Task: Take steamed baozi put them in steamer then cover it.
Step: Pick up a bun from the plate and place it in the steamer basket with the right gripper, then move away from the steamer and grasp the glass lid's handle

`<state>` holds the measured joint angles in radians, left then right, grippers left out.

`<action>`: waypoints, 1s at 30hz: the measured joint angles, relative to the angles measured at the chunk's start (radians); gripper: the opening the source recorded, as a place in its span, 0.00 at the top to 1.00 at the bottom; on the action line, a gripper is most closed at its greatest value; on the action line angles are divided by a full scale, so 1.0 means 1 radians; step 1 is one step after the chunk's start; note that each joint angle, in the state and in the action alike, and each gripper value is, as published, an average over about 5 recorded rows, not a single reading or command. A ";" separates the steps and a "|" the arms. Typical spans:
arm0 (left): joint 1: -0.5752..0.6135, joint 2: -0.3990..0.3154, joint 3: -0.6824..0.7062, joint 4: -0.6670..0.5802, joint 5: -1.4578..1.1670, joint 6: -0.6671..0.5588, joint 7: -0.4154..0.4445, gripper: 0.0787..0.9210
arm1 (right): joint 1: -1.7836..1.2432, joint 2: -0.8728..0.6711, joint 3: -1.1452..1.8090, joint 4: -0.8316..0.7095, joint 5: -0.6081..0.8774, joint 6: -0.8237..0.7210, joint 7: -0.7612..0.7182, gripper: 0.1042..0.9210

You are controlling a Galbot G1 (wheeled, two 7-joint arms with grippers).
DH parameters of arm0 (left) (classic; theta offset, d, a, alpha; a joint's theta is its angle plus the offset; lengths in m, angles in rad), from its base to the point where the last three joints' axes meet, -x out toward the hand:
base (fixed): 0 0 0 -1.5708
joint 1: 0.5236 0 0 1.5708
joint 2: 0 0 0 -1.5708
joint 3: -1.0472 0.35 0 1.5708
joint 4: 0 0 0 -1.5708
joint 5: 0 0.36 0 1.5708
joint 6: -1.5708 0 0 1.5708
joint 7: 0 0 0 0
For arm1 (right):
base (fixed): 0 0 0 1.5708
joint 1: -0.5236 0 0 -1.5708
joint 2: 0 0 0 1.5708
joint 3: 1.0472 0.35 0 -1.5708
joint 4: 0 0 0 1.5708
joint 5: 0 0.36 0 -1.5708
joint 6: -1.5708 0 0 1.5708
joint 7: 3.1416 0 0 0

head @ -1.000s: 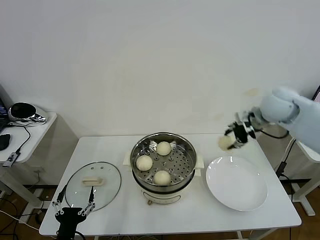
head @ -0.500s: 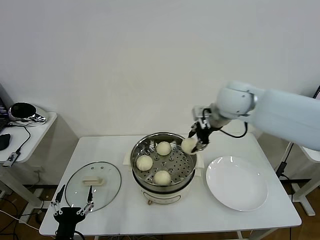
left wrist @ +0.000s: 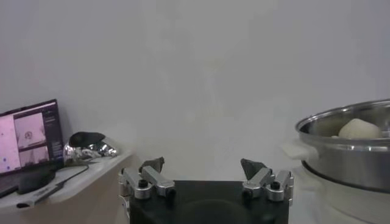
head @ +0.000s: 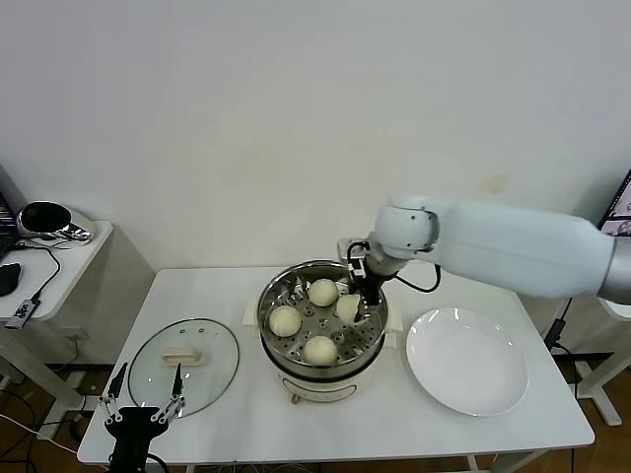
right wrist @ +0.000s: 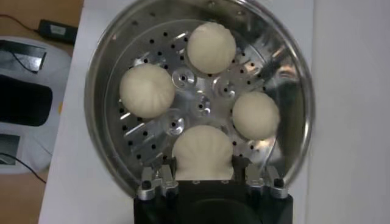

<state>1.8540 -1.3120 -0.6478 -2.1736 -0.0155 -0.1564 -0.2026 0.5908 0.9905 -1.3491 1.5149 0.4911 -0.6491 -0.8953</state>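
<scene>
Carefully now: your right gripper, clamped on the fourth baozi low in the steamer at frame centre, could squash it or nudge the neighbouring bun if you release clumsily.

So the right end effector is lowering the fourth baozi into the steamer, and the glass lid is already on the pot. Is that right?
Not quite. The lid is not on the pot: the head view shows it lying flat on the table, left of the steamer, which is open. The rest holds: the right end effector holds the fourth baozi over the tray, beside three others.
</scene>
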 measured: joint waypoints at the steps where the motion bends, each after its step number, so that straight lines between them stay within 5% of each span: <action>1: 0.000 0.000 0.000 0.001 0.000 0.000 0.000 0.12 | -0.007 0.005 0.001 -0.008 -0.005 -0.002 0.001 0.42; 16: -0.011 0.002 0.004 0.009 0.000 0.000 0.000 0.12 | -0.059 0.027 0.009 -0.050 -0.044 -0.025 -0.003 0.40; 24: -0.016 0.003 0.005 0.006 0.000 0.003 0.002 0.12 | -0.048 -0.004 0.031 -0.035 -0.052 -0.023 -0.002 0.16; 30: -0.020 0.007 0.009 0.003 0.002 0.007 0.006 0.12 | -0.047 -0.059 0.075 0.013 -0.027 -0.026 0.017 0.12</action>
<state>1.8338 -1.3048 -0.6392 -2.1708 -0.0131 -0.1492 -0.1967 0.5442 0.9310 -1.2738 1.5275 0.4639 -0.6755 -0.8784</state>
